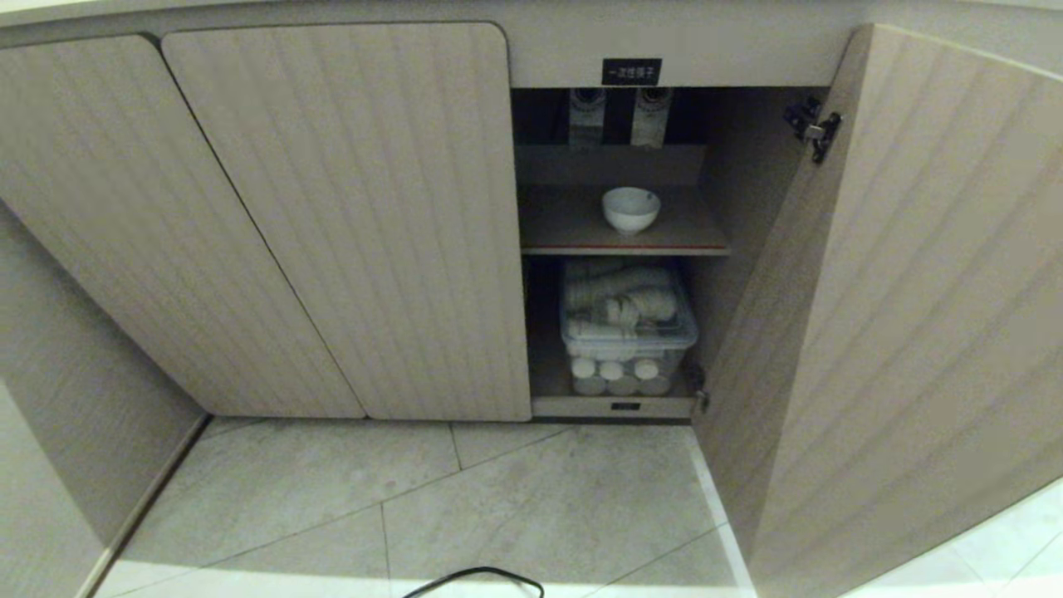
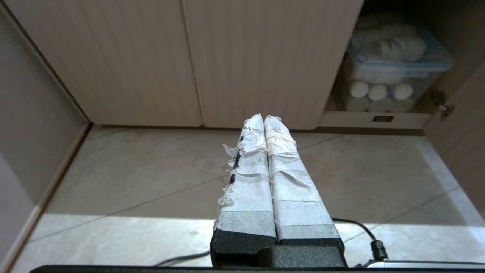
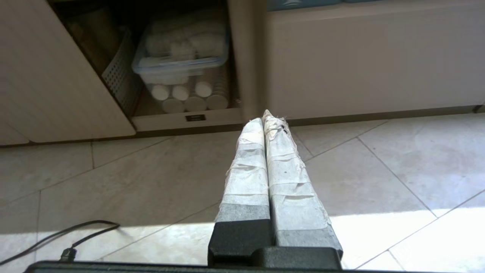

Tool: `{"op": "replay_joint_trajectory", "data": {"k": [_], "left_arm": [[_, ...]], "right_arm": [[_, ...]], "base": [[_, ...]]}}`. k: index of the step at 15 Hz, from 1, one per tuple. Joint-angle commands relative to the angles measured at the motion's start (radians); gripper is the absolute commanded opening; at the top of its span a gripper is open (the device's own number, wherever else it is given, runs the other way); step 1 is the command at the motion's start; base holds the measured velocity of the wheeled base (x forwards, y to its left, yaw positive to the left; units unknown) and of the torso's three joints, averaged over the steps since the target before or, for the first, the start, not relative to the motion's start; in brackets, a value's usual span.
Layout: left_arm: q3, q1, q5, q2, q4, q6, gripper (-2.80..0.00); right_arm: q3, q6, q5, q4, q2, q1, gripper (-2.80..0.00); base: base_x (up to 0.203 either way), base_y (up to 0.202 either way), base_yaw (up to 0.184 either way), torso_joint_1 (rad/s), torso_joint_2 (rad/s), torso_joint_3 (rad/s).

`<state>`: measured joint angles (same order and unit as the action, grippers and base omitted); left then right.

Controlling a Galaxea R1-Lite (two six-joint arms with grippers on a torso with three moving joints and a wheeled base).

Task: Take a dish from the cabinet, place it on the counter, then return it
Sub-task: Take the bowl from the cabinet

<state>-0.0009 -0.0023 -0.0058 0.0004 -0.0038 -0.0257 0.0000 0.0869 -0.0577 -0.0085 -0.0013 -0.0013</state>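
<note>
OBJECT: dish (image 1: 630,208), upper shelf (image 1: 565,226) of cabinet (image 1: 349,216), well beyond both pincers | HANDLING: likely rigid, light, fragile, glazed-slippery; grip rim wall | PINCERS: left pincer (image 2: 264,119), right pincer (image 3: 263,122) pressed together, empty, low over floor (image 1: 498,507)

Small deep white bowl (image 1: 631,208), round and plain, upright and empty, mouth up, alone near the middle of the upper red-edged shelf (image 1: 623,247). Pale beige wood-grain cabinet (image 1: 349,216), vertically ribbed: right door (image 1: 913,316) swung wide open, two left doors shut; small black label (image 1: 631,71) with white characters above the opening.
</note>
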Motion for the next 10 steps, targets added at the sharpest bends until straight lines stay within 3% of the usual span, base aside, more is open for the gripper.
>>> {"op": "replay_joint_trajectory", "data": {"k": [1, 10], "left_arm": [[0.001, 0.001, 0.0, 0.0, -0.001, 0.0, -2.8], [0.001, 0.001, 0.0, 0.0, -0.001, 0.0, -2.8]], "right_arm": [[0.0, 0.001, -0.001, 0.0, 0.001, 0.001, -2.8], [0.0, 0.001, -0.001, -0.001, 0.001, 0.001, -2.8]], "base": [[0.0, 0.199, -0.003, 0.004, 0.01, 0.007], [0.0, 0.194, -0.001, 0.003, 0.0, 0.003]]}}
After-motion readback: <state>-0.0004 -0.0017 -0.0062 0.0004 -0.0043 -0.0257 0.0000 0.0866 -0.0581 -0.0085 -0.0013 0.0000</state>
